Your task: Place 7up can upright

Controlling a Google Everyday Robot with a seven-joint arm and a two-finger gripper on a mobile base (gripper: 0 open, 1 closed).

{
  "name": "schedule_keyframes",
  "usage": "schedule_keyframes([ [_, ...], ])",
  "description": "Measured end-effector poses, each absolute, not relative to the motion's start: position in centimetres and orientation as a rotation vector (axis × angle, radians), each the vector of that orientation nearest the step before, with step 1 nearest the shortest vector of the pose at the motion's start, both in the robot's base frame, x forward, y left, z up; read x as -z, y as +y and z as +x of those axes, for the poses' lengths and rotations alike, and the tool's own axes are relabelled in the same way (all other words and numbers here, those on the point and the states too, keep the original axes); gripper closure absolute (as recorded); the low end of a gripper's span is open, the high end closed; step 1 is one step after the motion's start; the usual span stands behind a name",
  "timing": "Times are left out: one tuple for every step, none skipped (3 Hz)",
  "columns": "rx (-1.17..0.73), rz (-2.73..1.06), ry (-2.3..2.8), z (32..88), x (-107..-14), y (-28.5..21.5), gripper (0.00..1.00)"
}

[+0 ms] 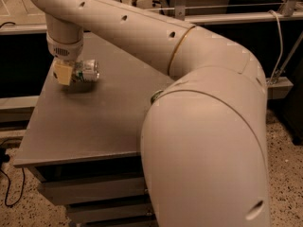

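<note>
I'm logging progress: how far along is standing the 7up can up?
Done: the gripper is down at the can's left end. In hand: the can is held on its side just off the table. Left: standing it upright and letting go.

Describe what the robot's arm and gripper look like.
The arm is a thick, smooth cream-white tube with bulbous joints, small dark holes along it and a thin brass-coloured ring at one joint. Its tan-yellow gripper sits below a ribbed wrist, holding the pale silver-green can just above the grey table.
</note>
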State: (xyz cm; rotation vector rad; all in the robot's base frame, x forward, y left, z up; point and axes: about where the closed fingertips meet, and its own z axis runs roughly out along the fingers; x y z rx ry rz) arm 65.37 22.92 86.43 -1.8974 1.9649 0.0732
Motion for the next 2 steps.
schedule_keyframes([
  [-0.143, -1.843, 1.903, 65.5, -88.8, 22.8, 1.0],
  [-0.243, -1.78, 1.818, 65.2, -90.9, 22.3, 1.0],
])
